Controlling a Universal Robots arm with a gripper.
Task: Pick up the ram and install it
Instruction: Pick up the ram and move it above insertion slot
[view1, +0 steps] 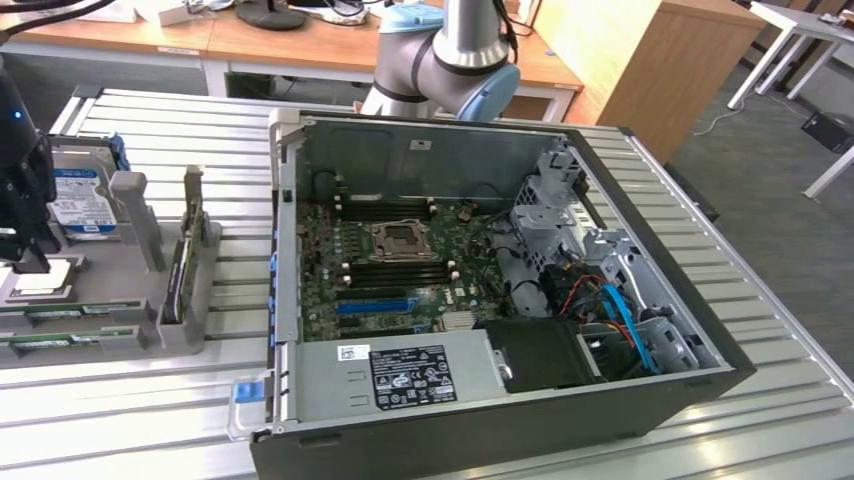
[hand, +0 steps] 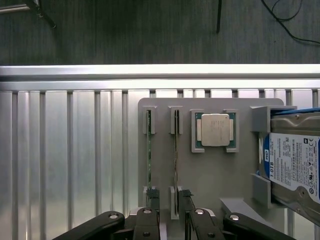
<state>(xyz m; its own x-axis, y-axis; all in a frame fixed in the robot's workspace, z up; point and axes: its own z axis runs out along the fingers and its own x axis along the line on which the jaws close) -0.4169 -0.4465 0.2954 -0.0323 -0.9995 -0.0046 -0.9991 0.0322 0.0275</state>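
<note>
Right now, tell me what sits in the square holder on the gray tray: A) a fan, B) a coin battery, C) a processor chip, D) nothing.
C: a silver-capped processor chip lies in the holder, between the upright memory sticks and the hard drive.

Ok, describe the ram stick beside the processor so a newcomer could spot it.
On the slatted table, find the grey holder tray with the hard drive. Two thin boards stand on edge in parallel slots by the square silver processor. The ram stick is the one beside the processor; the other board stands nearer the tray's edge.
</note>
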